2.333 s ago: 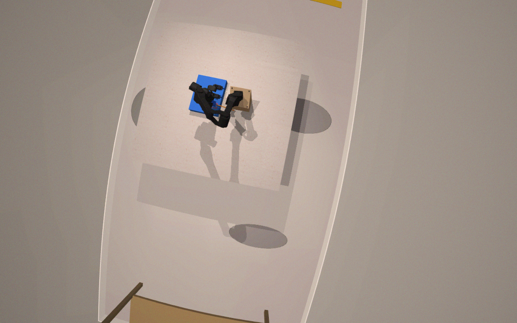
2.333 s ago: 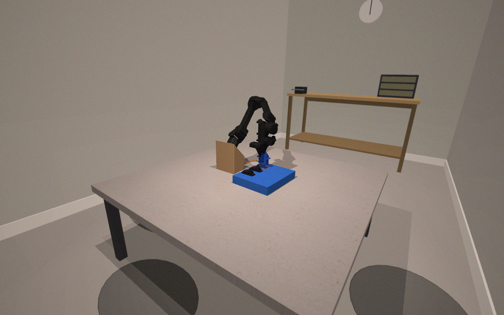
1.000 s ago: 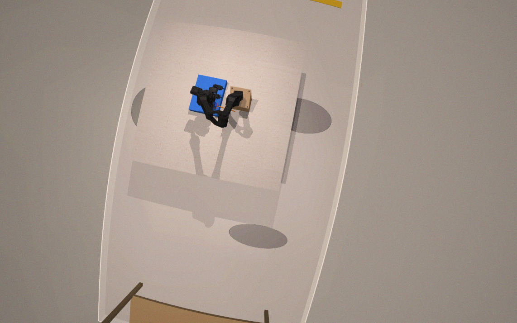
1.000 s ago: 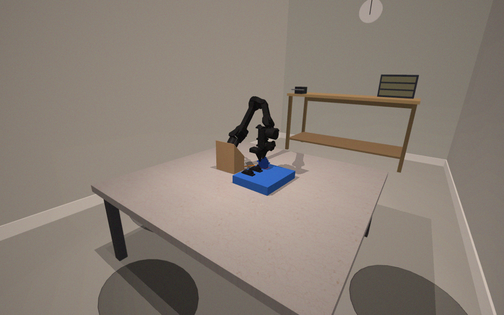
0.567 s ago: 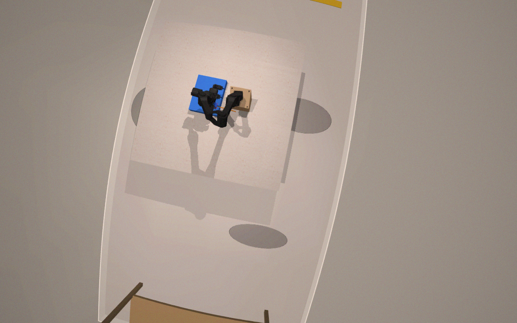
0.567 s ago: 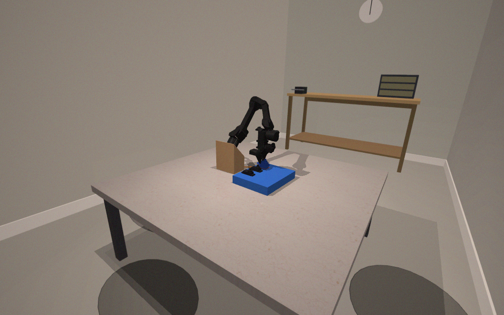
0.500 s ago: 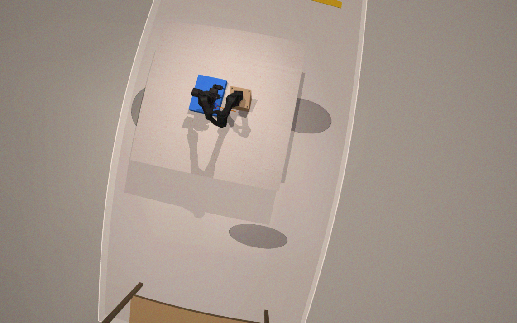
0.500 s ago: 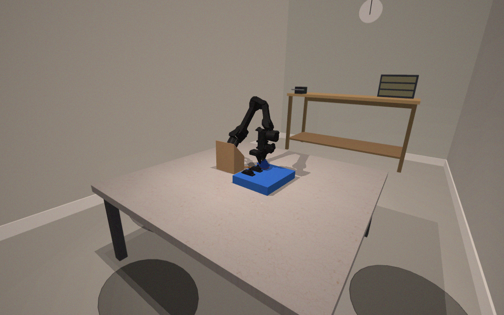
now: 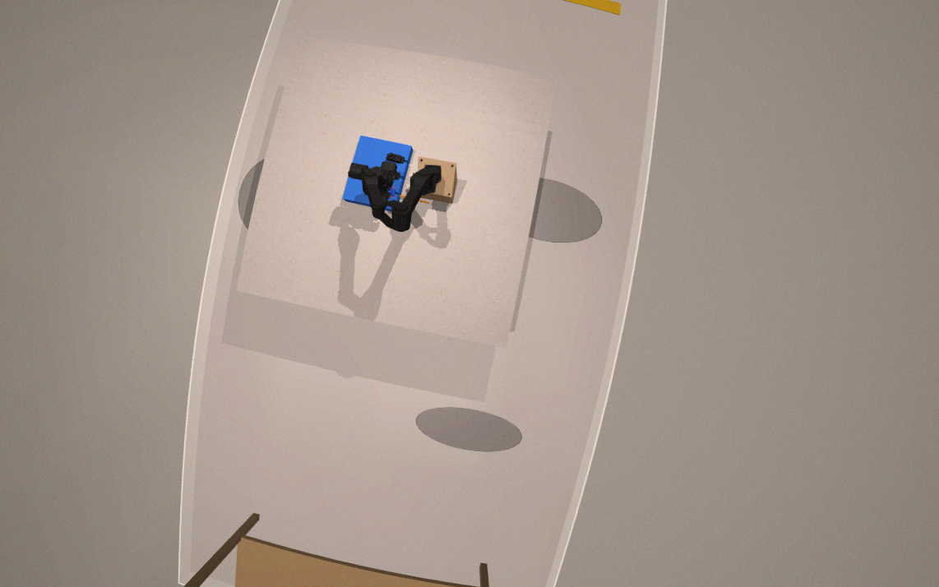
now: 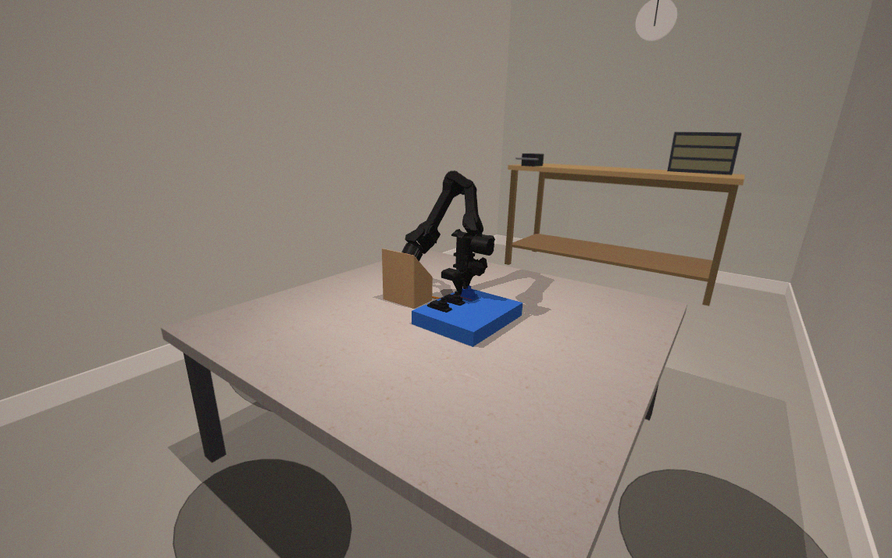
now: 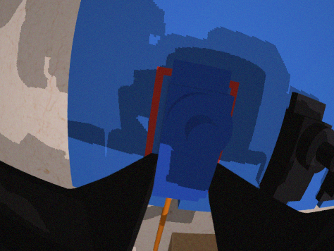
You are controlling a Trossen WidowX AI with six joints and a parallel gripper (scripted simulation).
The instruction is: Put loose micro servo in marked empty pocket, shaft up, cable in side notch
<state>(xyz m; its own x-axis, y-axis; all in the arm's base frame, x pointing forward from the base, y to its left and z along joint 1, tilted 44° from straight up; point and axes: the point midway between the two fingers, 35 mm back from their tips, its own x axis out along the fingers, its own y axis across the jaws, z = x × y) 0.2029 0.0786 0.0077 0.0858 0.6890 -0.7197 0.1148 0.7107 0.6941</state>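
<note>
A: Wrist view, nearest first: what is seen between the black fingers?

B: The blue micro servo [image 11: 199, 127] is clamped in the gripper [image 11: 180, 184], whose jaws are held partway shut on its body. An orange cable [image 11: 161, 226] is seen trailing below it, toward the camera.

A: And beyond it?

B: The red pocket marking [image 11: 155, 108] is seen on both sides of the servo, on the blue deck [image 11: 263, 10]. A black seated servo [image 11: 300, 142] is seen just beside it, to the right.

A: Which step is judged to be in hand?

B: The lowering into the pocket. The ears cannot be seen flat on the deck, so full seating cannot be confirmed.

A: What is called for next?

B: A straight descent is probably needed, with the cable kept toward the side notch; only then should the fingers be opened and the gripper lifted clear.
</note>
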